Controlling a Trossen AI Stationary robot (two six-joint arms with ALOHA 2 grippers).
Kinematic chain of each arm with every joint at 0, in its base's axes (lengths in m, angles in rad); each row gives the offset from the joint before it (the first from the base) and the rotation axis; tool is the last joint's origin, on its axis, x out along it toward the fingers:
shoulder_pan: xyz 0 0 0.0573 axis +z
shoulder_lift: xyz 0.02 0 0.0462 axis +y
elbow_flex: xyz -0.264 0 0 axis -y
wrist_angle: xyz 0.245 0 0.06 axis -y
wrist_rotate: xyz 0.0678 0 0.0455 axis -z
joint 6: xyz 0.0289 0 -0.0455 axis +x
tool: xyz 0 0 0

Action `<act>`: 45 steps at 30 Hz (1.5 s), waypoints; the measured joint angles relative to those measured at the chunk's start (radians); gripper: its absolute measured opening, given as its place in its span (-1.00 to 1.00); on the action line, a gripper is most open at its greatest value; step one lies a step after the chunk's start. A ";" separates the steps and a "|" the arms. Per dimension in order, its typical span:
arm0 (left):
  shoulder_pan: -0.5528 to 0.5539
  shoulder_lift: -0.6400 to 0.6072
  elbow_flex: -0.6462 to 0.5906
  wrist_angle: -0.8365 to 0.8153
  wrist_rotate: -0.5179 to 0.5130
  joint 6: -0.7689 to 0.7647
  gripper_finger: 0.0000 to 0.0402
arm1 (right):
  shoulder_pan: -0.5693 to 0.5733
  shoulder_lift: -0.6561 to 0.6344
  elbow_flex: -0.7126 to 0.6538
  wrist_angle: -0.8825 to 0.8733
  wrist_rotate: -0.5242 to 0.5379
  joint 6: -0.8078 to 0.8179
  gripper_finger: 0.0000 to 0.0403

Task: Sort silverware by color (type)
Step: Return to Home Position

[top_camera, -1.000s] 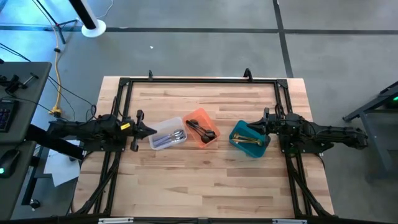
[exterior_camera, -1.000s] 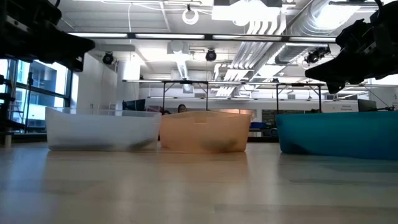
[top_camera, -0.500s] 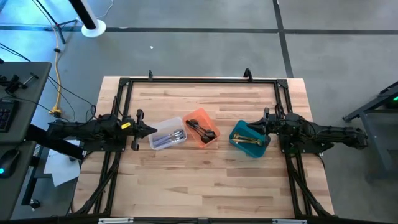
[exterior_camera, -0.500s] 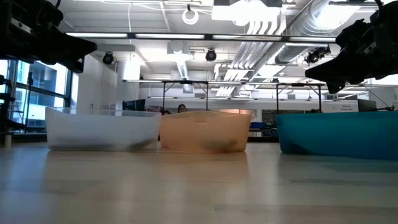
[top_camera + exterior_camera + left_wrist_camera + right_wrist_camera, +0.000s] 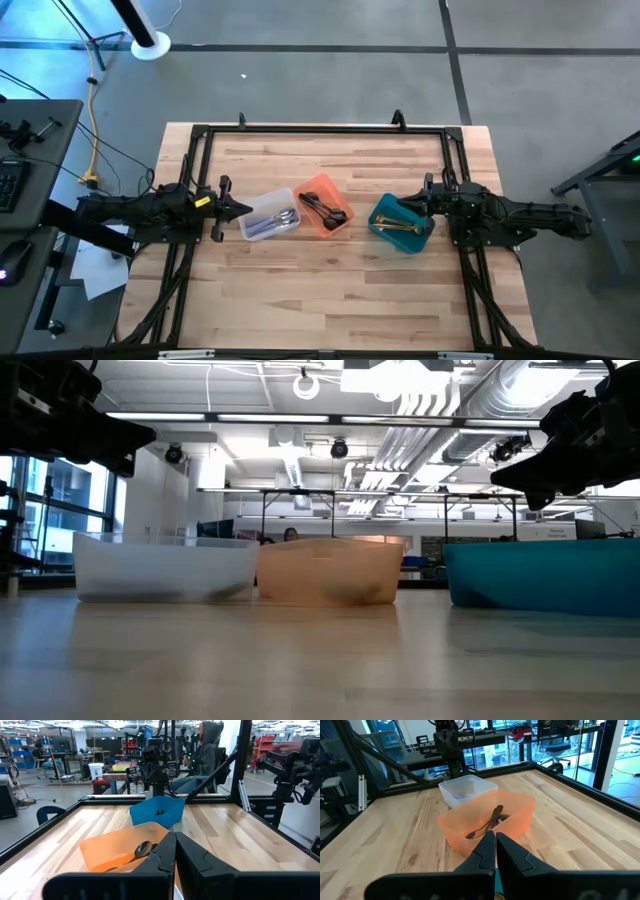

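**Sorting near its end.** The silver pieces (image 5: 286,217) lie in the clear bin (image 5: 255,222), the black pieces (image 5: 325,208) in the orange bin (image 5: 318,183), and the gold pieces (image 5: 400,228) in the teal bin (image 5: 385,207). No silverware shows on the bare table (image 5: 330,290). By judgement, nothing is left but for both grippers to settle at rest.

The left gripper (image 5: 175,837) hangs above the table just beside the clear bin's outer end, facing the row of bins. Its fingers are pressed together and empty. The right gripper (image 5: 496,836) hangs above the teal bin's outer edge, its fingers likewise pressed together, holding nothing.
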 joint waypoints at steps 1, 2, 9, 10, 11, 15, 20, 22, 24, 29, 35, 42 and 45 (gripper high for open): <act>0.000 0.000 0.000 0.000 0.000 0.000 -1.00 | 0.000 0.000 0.000 0.000 0.000 0.000 -1.00; 0.000 0.000 0.000 0.000 0.000 0.000 -1.00 | 0.000 0.000 0.000 0.000 0.000 0.000 -1.00; 0.000 0.000 0.000 0.000 0.000 0.000 -1.00 | 0.043 -0.126 0.000 0.000 -0.006 0.000 -1.00; 0.000 0.000 0.000 0.000 0.000 0.000 -1.00 | 0.041 -0.131 0.001 0.022 -0.008 0.000 -1.00; 0.000 0.000 0.000 0.001 0.000 0.000 -1.00 | 0.040 -0.131 -0.001 0.052 -0.005 0.000 -1.00; 0.000 0.007 0.000 -0.002 0.001 0.000 -1.00 | 0.057 -0.131 -0.001 0.100 0.017 0.001 -1.00; 0.000 0.014 0.000 -0.002 0.001 0.000 -1.00 | 0.080 -0.131 -0.001 0.037 0.076 0.051 -1.00; 0.000 0.017 0.000 0.001 0.001 0.000 -1.00 | 0.089 -0.131 -0.001 0.035 0.075 0.092 -1.00; 0.000 0.017 0.000 -0.001 0.001 0.000 -1.00 | 0.095 -0.131 -0.001 0.040 0.075 0.102 -1.00; 0.000 0.018 0.000 0.000 0.001 0.000 -1.00 | 0.100 -0.131 -0.001 0.010 0.023 -0.002 -1.00; 0.000 0.018 0.000 0.000 0.001 0.000 -1.00 | 0.097 -0.131 -0.002 0.010 0.018 -0.036 -1.00; 0.000 0.018 0.000 0.000 0.001 0.000 -1.00 | 0.096 -0.131 -0.002 0.010 0.018 -0.003 -1.00; 0.000 0.018 0.000 0.000 0.000 0.000 -1.00 | 0.097 -0.127 -0.002 0.010 0.018 0.036 -1.00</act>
